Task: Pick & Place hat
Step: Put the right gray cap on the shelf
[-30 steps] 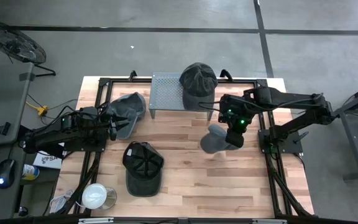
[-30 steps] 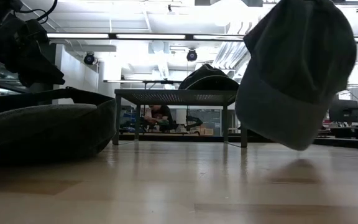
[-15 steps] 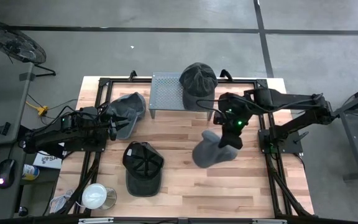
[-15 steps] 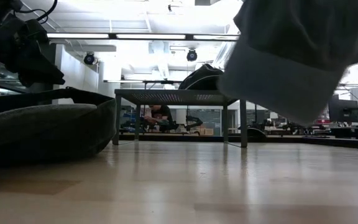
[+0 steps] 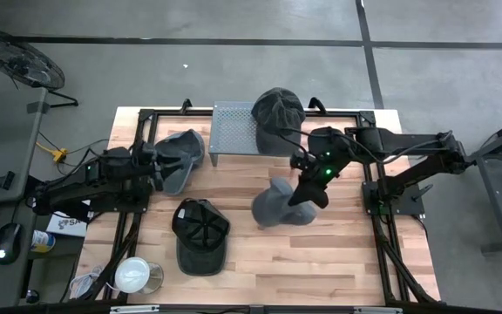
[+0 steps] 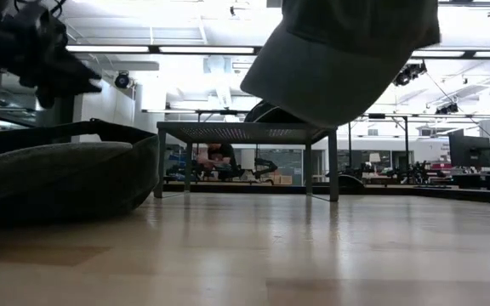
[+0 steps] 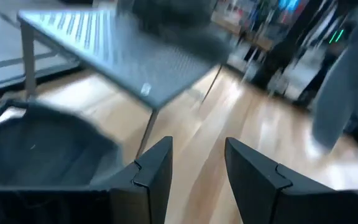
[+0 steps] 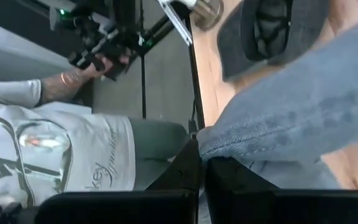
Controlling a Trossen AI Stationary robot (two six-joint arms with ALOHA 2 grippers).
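My right gripper (image 5: 308,194) is shut on a grey-blue hat (image 5: 275,207) above the middle of the table; in the low view this hat (image 6: 347,51) hangs high, clear of the wood. A dark grey hat (image 5: 277,109) rests on the right end of a metal mesh rack (image 5: 232,131). Another grey hat (image 5: 179,155) lies at the left, with my open left gripper (image 7: 197,168) just beside it. A black hat (image 5: 200,235) lies crown down near the front. My right gripper pinches the grey-blue hat's hemmed edge (image 8: 229,144) between its two fingers. The hat is lifted clear of the table and hangs tilted, below the fingers and toward the table's left.
A white round object (image 5: 133,275) stands at the near left corner. A black frame (image 5: 369,187) borders the table's sides. Bare wood (image 5: 347,253) lies at the near right. A person in a white shirt (image 8: 55,155) shows beyond the table's near edge.
My right gripper has carried the grey-blue hat toward the table's left and higher. The hat has swung and tipped as it went, and its lower edge now hangs well above the wood. The gripper has stayed shut on it.
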